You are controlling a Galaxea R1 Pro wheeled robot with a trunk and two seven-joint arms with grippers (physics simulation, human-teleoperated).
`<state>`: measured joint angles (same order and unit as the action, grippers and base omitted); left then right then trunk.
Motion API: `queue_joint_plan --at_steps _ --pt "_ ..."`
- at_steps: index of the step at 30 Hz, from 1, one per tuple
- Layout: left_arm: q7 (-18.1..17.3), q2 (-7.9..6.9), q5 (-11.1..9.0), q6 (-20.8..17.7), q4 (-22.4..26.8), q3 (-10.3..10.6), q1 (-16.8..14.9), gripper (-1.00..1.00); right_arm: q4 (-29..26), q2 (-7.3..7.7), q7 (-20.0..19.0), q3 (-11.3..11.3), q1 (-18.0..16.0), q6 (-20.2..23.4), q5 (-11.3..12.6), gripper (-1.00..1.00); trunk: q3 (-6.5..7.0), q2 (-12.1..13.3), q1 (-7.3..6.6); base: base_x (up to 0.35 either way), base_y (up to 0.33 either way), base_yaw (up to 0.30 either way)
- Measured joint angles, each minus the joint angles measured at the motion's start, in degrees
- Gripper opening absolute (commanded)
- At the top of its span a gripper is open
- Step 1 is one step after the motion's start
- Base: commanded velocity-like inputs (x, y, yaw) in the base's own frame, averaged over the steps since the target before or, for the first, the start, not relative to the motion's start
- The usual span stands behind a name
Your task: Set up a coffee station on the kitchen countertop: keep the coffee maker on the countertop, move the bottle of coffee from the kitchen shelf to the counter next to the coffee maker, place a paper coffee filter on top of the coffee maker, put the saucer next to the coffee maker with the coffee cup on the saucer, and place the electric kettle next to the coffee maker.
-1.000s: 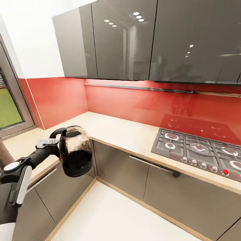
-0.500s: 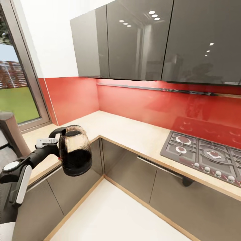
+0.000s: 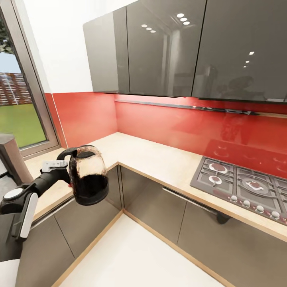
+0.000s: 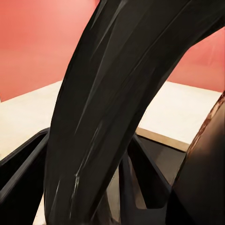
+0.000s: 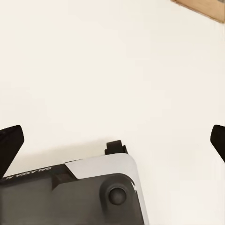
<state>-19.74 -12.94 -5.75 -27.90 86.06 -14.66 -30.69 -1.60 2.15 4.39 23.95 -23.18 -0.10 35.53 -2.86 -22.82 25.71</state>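
Left end effector (image 3: 65,172) was clamped on the handle of the electric kettle (image 3: 88,175), lower left of the head frame. Kettle hung upright in the air, out past the front edge of the L-shaped surface (image 3: 159,157), over the floor (image 3: 131,255) in front of the corner cabinets. In the left wrist view the handle (image 4: 117,117) ran between the fingers (image 4: 18,164), with the glass body at the lower right edge.

Right end effector (image 5: 112,140): tips sat wide apart at the left and right edges of its wrist view, nothing between them, pale floor beneath.

Hob (image 3: 243,185) sat at right of frame. Window (image 3: 20,115) at upper left. Coffee maker not identified in these views, so the drop-off spot is unconfirmed.

Risks, by judgement:
- Grip is on the handle alone, body cantilevered off to one side. Any jolt from base or arm travel could make the kettle swing or rotate in the grip.
- Kettle body hung near the surface edge and cabinet front at approx. the same height. A low approach could knock it against the edge and loosen the hold.
- A drop from here would land on the floor, not the surface.
- Setting down tilted could tip it.
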Motion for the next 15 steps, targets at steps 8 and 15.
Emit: queue_joint_plan --at_steps 8,15 --pt "0.05 -0.01 -0.06 -0.04 0.01 -0.2 0.02 -1.0 0.02 -0.07 -0.01 0.0 -0.01 0.01 -0.09 1.0 0.0 0.03 0.01 0.268 -0.17 0.098" --pt "0.1 0.0 0.0 0.04 0.02 -0.28 0.01 -1.0 0.01 -0.12 -0.02 -0.01 -0.01 0.02 -0.22 1.0 0.0 0.03 0.0 0.3 -0.089 0.268"
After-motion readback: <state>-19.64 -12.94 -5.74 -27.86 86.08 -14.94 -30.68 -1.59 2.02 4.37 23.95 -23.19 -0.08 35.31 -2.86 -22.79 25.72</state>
